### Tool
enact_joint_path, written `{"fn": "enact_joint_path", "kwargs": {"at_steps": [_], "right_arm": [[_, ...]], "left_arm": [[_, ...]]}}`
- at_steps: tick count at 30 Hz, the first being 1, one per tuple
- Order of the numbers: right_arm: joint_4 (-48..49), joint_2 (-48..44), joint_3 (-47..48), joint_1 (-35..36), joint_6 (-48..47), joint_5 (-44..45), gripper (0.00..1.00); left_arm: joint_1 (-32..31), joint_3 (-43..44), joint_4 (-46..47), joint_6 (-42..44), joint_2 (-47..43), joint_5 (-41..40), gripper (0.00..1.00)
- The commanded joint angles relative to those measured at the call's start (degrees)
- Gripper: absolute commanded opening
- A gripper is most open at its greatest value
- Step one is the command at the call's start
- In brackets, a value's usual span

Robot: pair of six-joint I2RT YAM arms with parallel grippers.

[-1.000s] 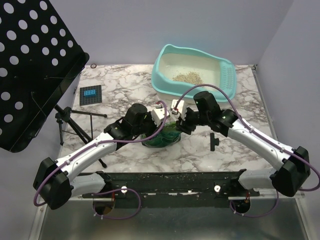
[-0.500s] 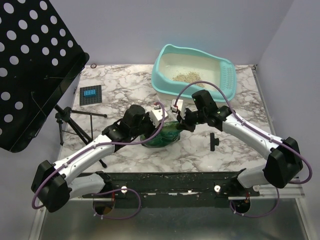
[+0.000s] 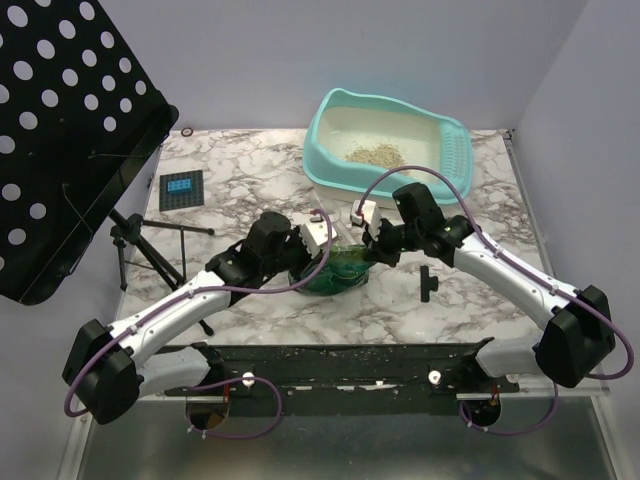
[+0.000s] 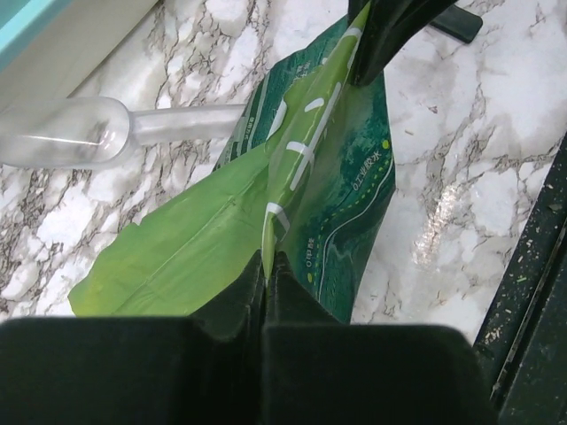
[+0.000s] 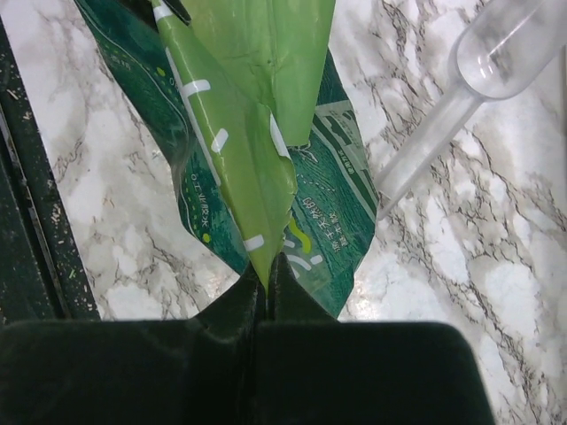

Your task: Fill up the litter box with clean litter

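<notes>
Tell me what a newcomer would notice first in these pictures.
Mid-table, the left gripper and the right gripper each pinch an edge of the green bag. At the far edge, the turquoise litter box holds a small pile of clean litter.

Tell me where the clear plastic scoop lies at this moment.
In the left wrist view the clear scoop lies on the marble table, between the green bag and the litter box, its handle reaching the bag's edge.
</notes>
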Motion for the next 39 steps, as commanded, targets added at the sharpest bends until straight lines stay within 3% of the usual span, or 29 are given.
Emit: {"fn": "enact_joint_path", "kwargs": {"at_steps": [1, 7, 11, 12, 14, 15, 16, 18, 27, 34, 39], "right_arm": [[-0.26, -3.10, 0.35, -1.59, 1.00, 3.77, 0.00], [0.09, -3.63, 1.05, -2.46, 3.27, 5.36, 0.00], [0.62, -4.41, 3.24, -2.55, 9.68, 7.99, 0.00], [0.45, -4.85, 3.68, -2.55, 11.26, 8.08, 0.05], [0.36, -6.26, 3.95, -2.55, 16.17, 10.96, 0.35], [0.27, -7.05, 3.86, -2.55, 18.99, 13.24, 0.44], [-0.16, -8.10, 3.86, -2.55, 21.19, 15.01, 0.52], [-2.00, -9.59, 4.38, -2.55, 26.11, 18.61, 0.58], [-8.08, -14.69, -2.36, -5.53, 46.15, 31.27, 0.69], [-4.92, -18.39, -12.47, -20.29, 52.85, 28.83, 0.68], [-1.14, -17.52, -18.36, -26.18, 56.45, 26.47, 0.64]], "left_arm": [[0.28, 1.07, -7.44, 0.71, 4.91, -1.29, 0.00], [0.19, 0.20, -6.30, 0.09, 1.23, -2.43, 0.00], [0.19, 1.16, -5.95, -1.40, 0.78, -0.94, 0.00], [0.19, 1.34, -6.04, -1.58, 0.79, -1.03, 0.00], [0.19, 1.69, -6.04, -2.63, 0.70, -1.29, 0.00], [0.19, 1.78, -5.86, -3.16, 0.61, -1.38, 0.00], [0.28, 1.69, -5.51, -3.51, 0.44, -1.55, 0.00], [0.19, 1.86, -5.51, -4.13, 0.43, -2.51, 0.00], [0.19, 3.36, -5.95, -6.76, 2.28, -5.25, 0.00], [0.19, 2.66, -4.89, -7.29, 0.35, -5.68, 0.00], [0.19, 2.39, -4.90, -7.20, -0.62, -6.03, 0.00]]}}
